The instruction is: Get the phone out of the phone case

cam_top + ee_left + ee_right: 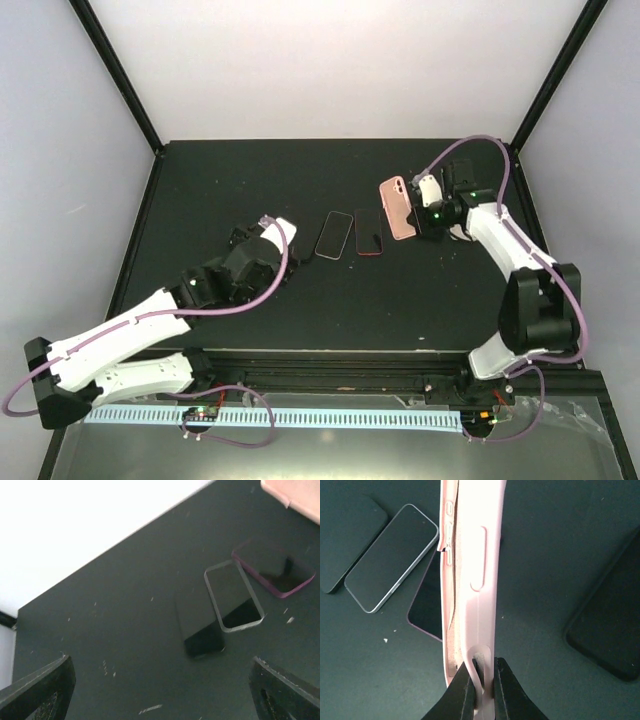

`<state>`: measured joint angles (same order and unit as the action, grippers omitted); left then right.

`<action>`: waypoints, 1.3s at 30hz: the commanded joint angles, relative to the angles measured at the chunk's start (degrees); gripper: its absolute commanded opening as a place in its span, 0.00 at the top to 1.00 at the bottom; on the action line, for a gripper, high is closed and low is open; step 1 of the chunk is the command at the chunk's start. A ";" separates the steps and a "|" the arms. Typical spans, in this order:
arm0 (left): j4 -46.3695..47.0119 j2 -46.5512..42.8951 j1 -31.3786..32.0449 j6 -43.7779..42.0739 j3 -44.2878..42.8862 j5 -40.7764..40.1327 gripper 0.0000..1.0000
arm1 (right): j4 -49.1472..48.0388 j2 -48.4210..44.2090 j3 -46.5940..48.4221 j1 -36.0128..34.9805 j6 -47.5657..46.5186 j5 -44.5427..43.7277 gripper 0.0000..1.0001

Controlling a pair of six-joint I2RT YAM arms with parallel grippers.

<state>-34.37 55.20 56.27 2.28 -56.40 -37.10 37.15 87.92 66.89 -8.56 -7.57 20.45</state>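
My right gripper (420, 212) is shut on the edge of a pink phone case (399, 208) and holds it up above the table. In the right wrist view the case (475, 555) stands edge-on between my fingertips (483, 672); its pale inner lining shows and I see no phone in it. A silver-rimmed phone (334, 235) and a purple-rimmed phone (370, 232) lie flat side by side at mid-table. My left gripper (245, 243) is open and empty, hovering left of the phones, with its fingers (37, 690) wide apart.
A black flat slab (200, 625) lies beside the silver-rimmed phone (232, 596). Another black slab (607, 625) lies on the table to the right of the held case. The black table (250, 180) has a frame post at each back corner.
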 commanded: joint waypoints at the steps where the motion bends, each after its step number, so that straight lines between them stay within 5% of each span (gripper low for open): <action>1: 1.15 -2.05 -0.28 -3.98 3.62 -5.20 0.04 | 2.51 6.64 5.02 0.59 1.32 -0.45 0.99; 7: 1.27 -3.40 -0.37 -3.70 3.67 -7.17 0.04 | 2.64 16.25 8.87 2.49 2.78 6.12 0.99; 19: 2.20 -4.05 -0.28 -3.28 4.17 -8.11 0.05 | -0.33 23.38 7.91 5.68 6.33 4.14 0.99; 24: 2.63 -3.79 -0.28 -3.55 4.42 -7.81 0.05 | 0.25 24.72 8.07 6.57 4.83 6.26 0.77; 29: 3.05 -3.41 -0.33 -3.77 4.72 -7.92 0.05 | -0.33 20.11 5.81 7.03 4.85 4.54 0.67; 39: 4.02 -3.33 -0.39 -4.14 5.50 -8.41 0.03 | -1.19 -1.45 -2.71 8.36 1.62 1.38 0.64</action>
<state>-32.49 52.18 56.23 -0.56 -51.48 -44.21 37.28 95.66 66.52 -0.69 -3.29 23.14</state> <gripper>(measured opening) 0.965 0.355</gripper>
